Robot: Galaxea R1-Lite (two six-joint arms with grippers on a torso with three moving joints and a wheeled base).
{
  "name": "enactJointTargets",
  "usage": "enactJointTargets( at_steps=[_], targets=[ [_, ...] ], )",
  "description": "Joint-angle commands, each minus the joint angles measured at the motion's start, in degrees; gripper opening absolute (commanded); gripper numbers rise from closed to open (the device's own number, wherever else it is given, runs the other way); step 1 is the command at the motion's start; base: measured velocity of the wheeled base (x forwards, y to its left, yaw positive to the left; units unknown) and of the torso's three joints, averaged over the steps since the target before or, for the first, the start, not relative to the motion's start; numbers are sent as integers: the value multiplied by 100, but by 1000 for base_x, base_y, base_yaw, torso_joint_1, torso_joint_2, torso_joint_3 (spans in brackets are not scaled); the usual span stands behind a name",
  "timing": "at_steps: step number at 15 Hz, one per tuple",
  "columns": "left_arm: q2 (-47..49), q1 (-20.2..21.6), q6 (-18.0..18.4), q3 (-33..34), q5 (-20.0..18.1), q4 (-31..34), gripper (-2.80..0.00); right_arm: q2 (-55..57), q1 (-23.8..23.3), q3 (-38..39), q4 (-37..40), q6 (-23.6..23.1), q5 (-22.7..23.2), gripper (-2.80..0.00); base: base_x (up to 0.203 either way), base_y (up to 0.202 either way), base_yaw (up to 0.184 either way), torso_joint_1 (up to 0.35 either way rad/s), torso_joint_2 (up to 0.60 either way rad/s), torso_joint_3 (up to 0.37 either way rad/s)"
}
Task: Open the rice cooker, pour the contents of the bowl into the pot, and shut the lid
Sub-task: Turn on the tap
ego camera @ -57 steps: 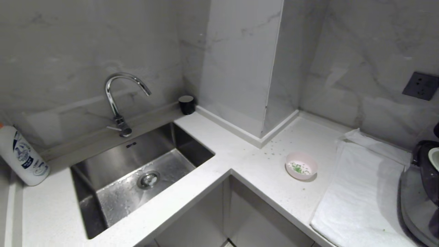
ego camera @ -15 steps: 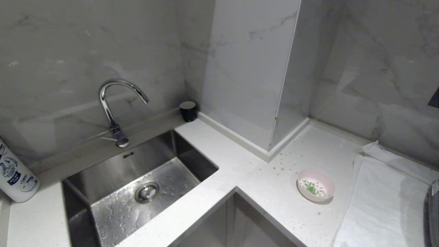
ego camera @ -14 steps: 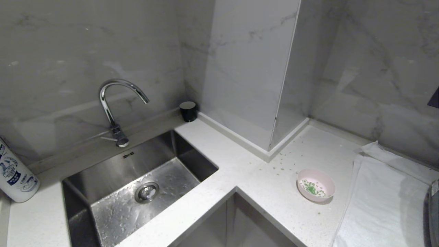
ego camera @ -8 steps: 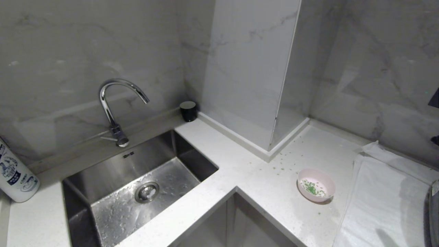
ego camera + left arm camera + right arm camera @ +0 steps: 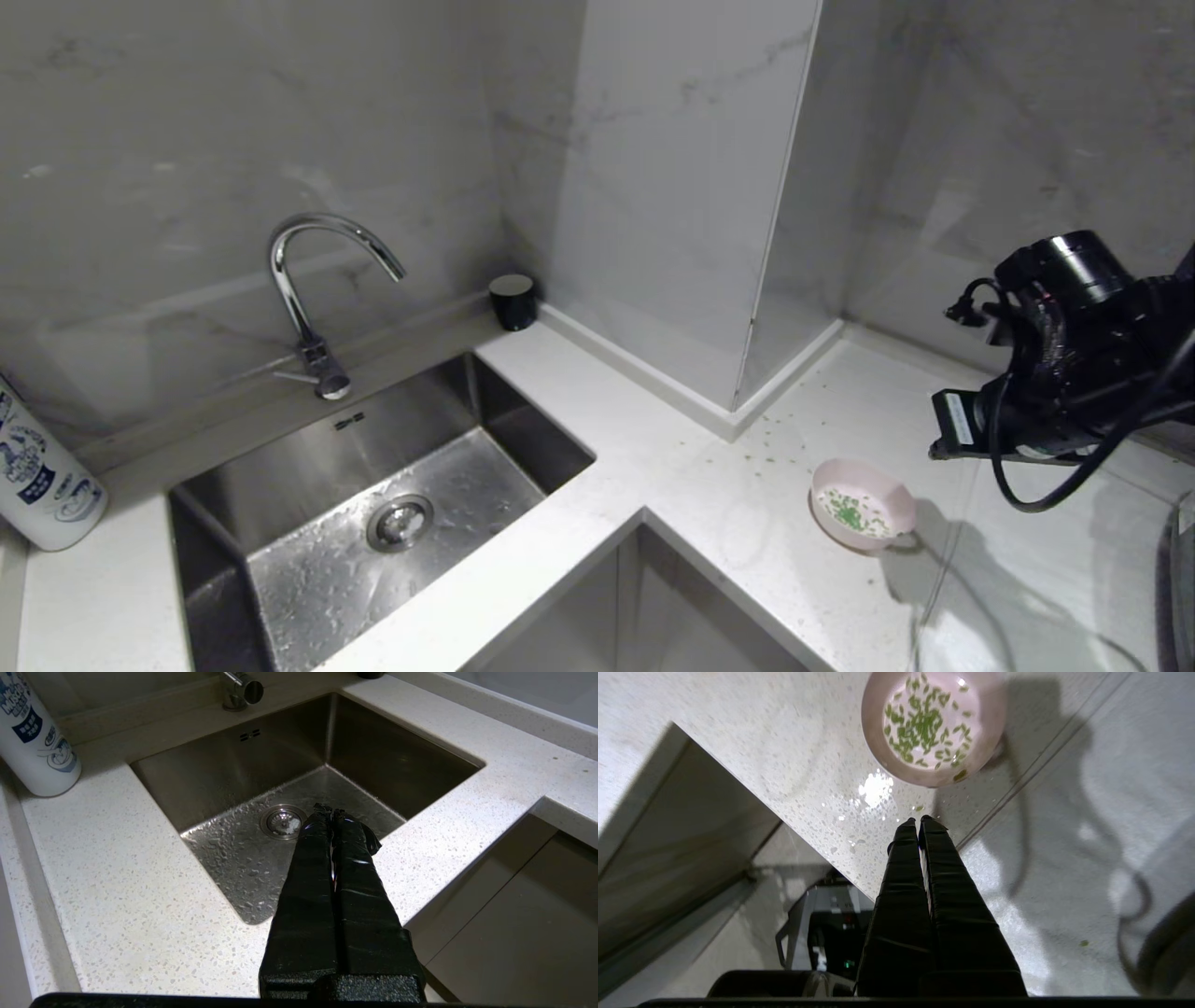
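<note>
We see right gripper, jaws closed, empty, above counter near bowl; left gripper closed over sink.

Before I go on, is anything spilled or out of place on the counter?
Yes. Small green bits lie scattered on the counter behind the bowl, toward the wall corner, and a few beside it. The bowl itself sits upright with its contents inside.

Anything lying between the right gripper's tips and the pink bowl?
Right wrist view: only bare speckled white counter and one stray green bit between right gripper and small pale pink bowl.
</note>
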Motion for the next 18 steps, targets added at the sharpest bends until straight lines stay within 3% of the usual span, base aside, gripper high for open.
enactJointTargets(
  at_steps=[1,11,13,18],
  targets=[
    [-1,0,-2,1,4,1,-280,777,56,139,-31,31,1,-280,0,0,0,0,0,0],
    [-1,0,-2,1,13,1,-280,1691,156,328,-1076,51,-121,-280,0,0,0,0,0,0],
    [-1,0,-2,1,13,8,-280,1866,32,337,-1400,52,-440,-280,0,0,0,0,0,0],
    [-1,9,-19,1,13,1,-280,2223,-151,320,-1472,43,-320,-280,0,0,0,0,0,0]
  ],
)
